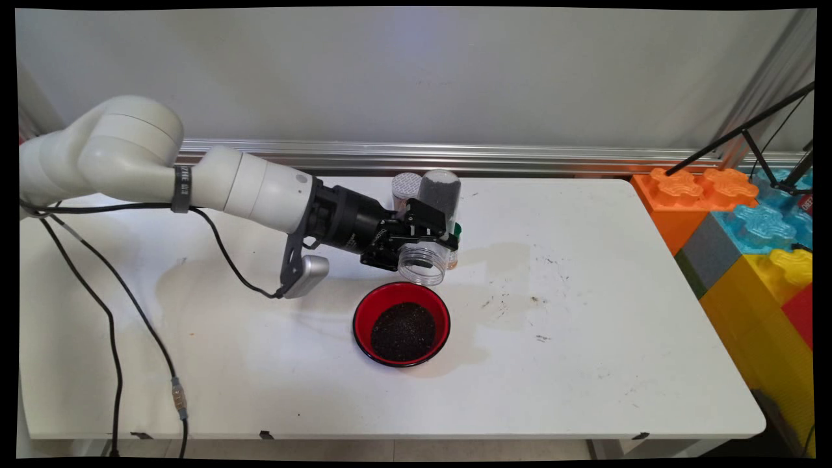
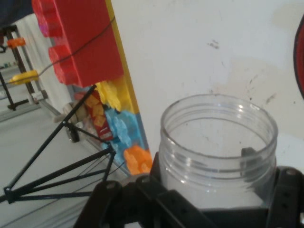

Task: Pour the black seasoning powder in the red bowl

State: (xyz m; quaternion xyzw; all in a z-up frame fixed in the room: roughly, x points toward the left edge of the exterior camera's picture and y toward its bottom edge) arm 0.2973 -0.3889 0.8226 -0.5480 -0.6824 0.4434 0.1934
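The gripper [image 1: 434, 244] has its jaws clamped on one clear jar [image 1: 422, 263] with dark grains still in it, tipped just above one red bowl [image 1: 401, 323] of dark grains on the desk [image 1: 585, 338]. Two filled jars [image 1: 439, 190] stand behind the bowl.

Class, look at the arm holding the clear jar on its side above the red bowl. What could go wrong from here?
1. The gripper holds the clear jar only by the thin wall at its rim; it could slip and drop onto the red bowl.
2. Two containers stand close behind the gripper; a swing backward could topple them.
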